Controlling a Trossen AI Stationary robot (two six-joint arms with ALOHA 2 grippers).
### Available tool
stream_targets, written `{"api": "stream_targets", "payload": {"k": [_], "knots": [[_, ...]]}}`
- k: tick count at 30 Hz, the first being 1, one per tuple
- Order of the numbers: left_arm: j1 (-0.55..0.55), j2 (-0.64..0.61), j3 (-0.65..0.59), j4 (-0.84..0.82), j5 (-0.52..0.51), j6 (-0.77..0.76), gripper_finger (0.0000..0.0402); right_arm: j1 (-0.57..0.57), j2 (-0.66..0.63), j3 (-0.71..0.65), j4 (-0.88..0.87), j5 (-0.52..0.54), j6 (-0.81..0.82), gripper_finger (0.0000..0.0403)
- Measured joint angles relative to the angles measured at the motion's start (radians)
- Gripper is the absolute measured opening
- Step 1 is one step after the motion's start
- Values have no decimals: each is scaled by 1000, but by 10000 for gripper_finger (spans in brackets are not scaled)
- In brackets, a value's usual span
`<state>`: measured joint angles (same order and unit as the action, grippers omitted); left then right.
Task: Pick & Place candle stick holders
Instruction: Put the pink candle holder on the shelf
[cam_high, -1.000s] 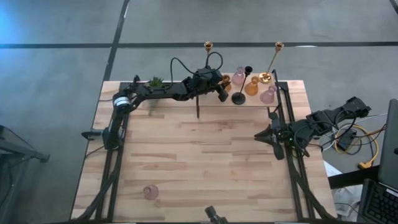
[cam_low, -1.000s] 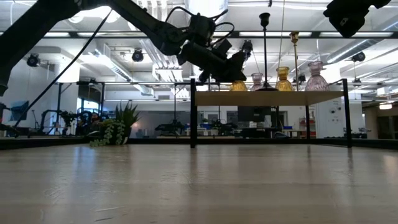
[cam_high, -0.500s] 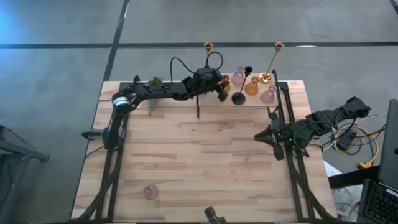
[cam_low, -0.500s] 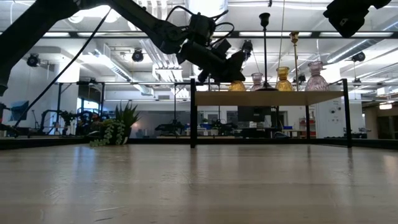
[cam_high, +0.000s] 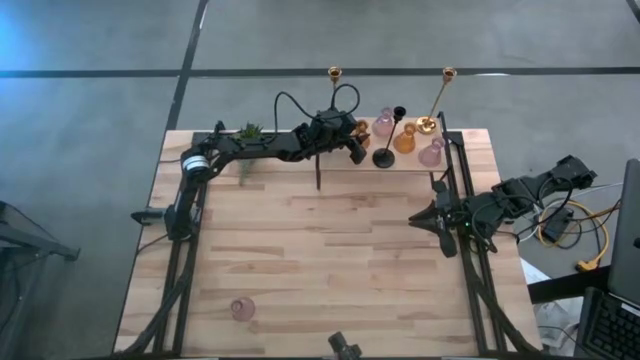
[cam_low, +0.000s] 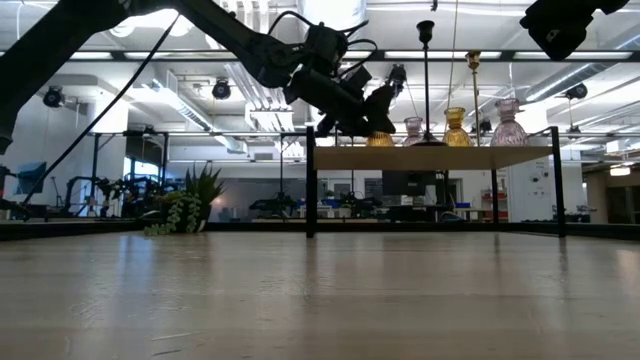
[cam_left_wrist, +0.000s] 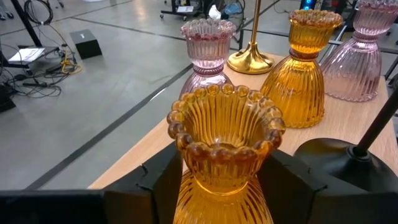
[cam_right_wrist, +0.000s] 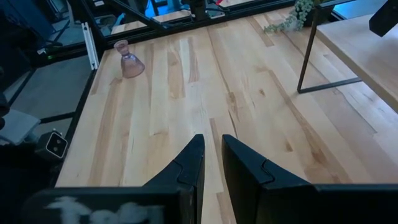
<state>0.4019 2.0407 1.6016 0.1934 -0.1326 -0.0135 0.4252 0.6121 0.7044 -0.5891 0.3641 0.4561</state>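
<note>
Amber glass holder (cam_left_wrist: 225, 149) between left gripper (cam_left_wrist: 224, 186) fingers

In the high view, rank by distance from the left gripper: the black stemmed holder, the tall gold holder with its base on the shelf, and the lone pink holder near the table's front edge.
From the left gripper, at the raised shelf:
1. Black stemmed holder, just to its right on the shelf.
2. Tall gold holder, further right, at the shelf's back.
3. Lone pink holder, far off at the table's front left.

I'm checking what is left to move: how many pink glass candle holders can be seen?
3. Two stand on the raised shelf: one pink holder near the back, another pink one at its right end. A third pink holder stands alone on the table's near-left part.
</note>
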Motion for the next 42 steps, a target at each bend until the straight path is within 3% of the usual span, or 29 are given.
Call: {"api": "stream_targets", "payload": {"k": [17,32,42], "knots": [[-2,-27,-2,-44,0,-13,248,0,0,0,0,0,4,48],[-16,-33,-2,-84,-28,-17,247,0,0,0,1,-1,8,48],[-53,-80,-2,-157,-124,11,248,0,0,0,1,-2,8,48]]}}
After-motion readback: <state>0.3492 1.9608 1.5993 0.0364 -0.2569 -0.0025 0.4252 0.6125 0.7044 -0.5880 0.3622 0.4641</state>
